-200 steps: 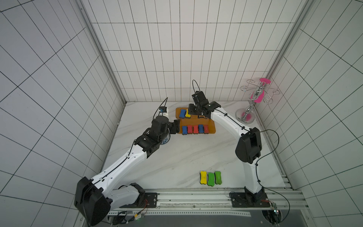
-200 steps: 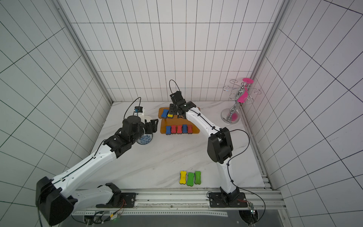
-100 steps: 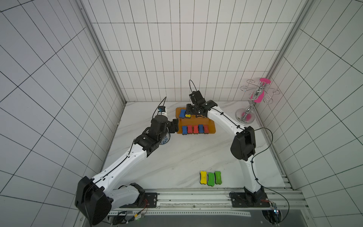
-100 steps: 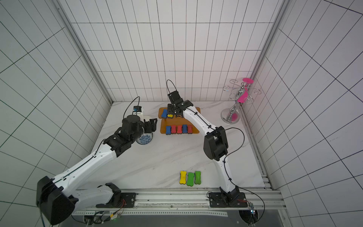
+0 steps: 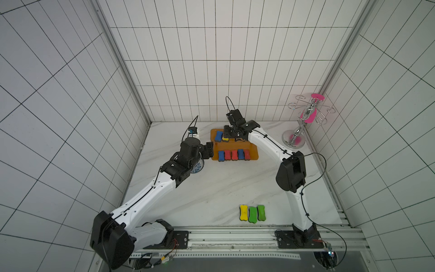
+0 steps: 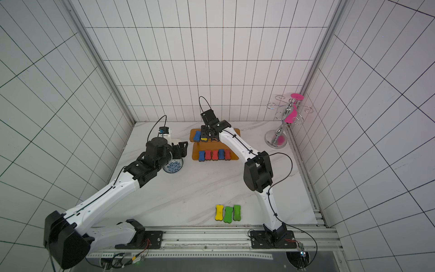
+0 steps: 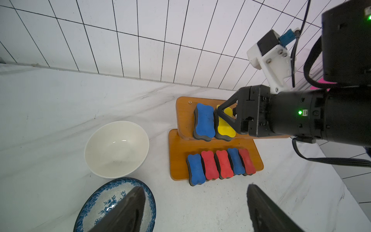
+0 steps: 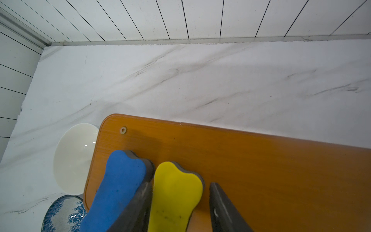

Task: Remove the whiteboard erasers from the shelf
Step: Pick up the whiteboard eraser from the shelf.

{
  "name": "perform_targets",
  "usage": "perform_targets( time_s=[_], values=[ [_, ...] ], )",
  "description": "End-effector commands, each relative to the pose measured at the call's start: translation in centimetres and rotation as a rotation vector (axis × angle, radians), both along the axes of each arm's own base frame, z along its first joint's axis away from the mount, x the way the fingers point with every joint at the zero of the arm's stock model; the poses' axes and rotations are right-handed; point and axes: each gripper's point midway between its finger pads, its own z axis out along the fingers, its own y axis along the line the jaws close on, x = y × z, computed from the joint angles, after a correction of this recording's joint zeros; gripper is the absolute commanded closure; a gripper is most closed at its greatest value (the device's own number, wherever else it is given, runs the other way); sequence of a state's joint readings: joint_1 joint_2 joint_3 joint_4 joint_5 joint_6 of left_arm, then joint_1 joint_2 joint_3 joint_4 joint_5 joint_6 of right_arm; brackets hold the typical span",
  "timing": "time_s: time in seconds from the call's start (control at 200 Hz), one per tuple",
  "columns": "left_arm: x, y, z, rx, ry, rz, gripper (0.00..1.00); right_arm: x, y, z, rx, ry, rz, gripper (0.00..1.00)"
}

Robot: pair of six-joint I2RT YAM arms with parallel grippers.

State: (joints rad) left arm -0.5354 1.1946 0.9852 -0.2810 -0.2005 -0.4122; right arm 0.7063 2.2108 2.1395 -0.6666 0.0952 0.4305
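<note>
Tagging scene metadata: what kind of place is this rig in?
Probably a lab test cell, not a real room: white tiled walls box in a marble-look tabletop, and the left arm and right arm are mounted on an aluminium rail along its front edge.

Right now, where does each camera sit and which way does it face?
Top views: high above the table's front, looking down toward the back wall; the left arm and right arm show whole.
Left wrist: rides the left arm, looking across at the shelf; the open left gripper and the right arm show.
Right wrist: rides the right arm, close above the shelf's upper board; the right gripper straddles the yellow eraser.
Shared: both wrist views show that eraser, the blue eraser beside it and the white bowl.
</note>
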Motion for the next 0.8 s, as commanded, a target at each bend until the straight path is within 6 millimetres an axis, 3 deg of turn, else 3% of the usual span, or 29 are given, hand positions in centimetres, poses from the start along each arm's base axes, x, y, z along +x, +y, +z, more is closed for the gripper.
perform_targets(
  time_s=[0.0, 0.11, 0.23, 0.315, 0.46, 0.535, 0.795],
  values=[
    [0.3, 0.0, 0.4, -0.011, -0.01, 0.006, 0.17, 0.3, -1.7, -0.3, -0.089, -0.01, -0.011, 0.51],
    [0.2, 0.2, 0.5, -0.009, -0.012, 0.012, 0.17, 0.8, -2.5, 0.8, -0.112, -0.043, -0.019, 0.51],
    [0.2, 0.2, 0.6, -0.018, -0.013, 0.013, 0.16, 1.1, -2.2, 3.2, -0.055, -0.074, -0.046, 0.5],
    [0.0, 0.3, 0.6, -0.025, -0.001, 0.026, 0.16, 1.5, -2.6, 5.1, 0.028, -0.092, -0.18, 0.46],
    [-0.2, 0.7, 0.4, -0.029, 0.029, 0.053, 0.16, 0.8, -3.0, 6.3, 0.109, -0.078, -0.355, 0.4],
    [-0.4, 1.0, 0.1, -0.028, 0.048, 0.067, 0.17, 0.4, -2.6, 5.9, 0.112, -0.07, -0.388, 0.34],
    [-1.3, 2.1, -0.5, -0.01, 0.067, 0.095, 0.16, -0.1, -0.9, 2.6, 0.062, 0.007, -0.374, 0.35]
  ],
)
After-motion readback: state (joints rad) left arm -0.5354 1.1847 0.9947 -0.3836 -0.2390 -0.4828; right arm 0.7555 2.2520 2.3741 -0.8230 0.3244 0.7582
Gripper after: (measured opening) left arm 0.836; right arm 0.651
